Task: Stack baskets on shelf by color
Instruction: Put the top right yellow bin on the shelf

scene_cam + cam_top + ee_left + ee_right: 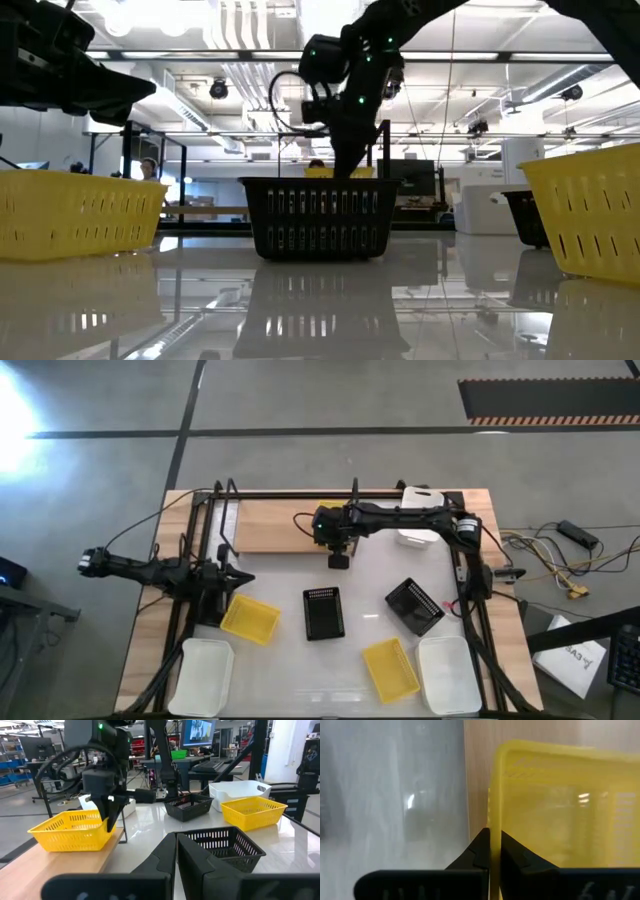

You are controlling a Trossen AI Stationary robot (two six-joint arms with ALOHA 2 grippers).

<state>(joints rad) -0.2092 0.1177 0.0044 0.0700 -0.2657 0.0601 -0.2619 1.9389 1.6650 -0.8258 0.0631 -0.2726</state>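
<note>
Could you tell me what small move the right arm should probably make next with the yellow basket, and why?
Probably open the fingers and lift clear. The right gripper is pinched on the rim of the yellow basket, which already appears to rest on the shelf board. Nothing seems left to carry, so releasing looks right. The left gripper waits near another yellow basket on the table.

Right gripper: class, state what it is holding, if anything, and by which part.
The right gripper is shut on a yellow basket on the shelf, pinching the basket's rim wall between its fingers.
</note>
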